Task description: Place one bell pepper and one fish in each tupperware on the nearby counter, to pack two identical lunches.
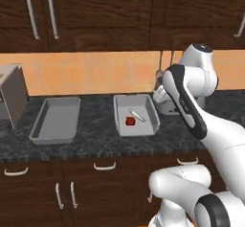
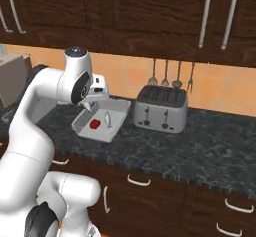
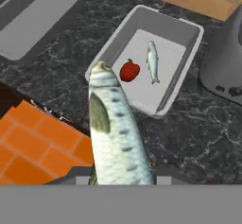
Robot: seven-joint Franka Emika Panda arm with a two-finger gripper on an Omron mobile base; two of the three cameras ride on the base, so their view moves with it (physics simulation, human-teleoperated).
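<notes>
Table (image 1: 95,144): dark speckled stone top over brown drawers with curved silver handles.
Left tupperware (image 1: 56,120): light-grey open tray near the table's left end, beside a steel appliance (image 1: 10,99) at that end; nothing lies inside it.
Right tupperware (image 1: 136,115): light-grey open tray toward the middle of the table, well apart from the left tray, its long side running from front edge to back wall.
Bell pepper (image 1: 130,121): red, lying on the floor of the right tupperware, toward its front-left part.
Small fish (image 1: 136,114): silvery, lying in the right tupperware just beside the bell pepper, on the back-wall side.
Toaster (image 2: 160,108): steel, standing on the table just right of the right tupperware, near the back wall.
Fingers (image 3: 124,178): held wide apart around the thick body of a large fish (image 3: 116,133).
Large fish: grey-green, scaled, held in the air above the table's front edge, head pointing at the right tupperware's near-left corner.
</notes>
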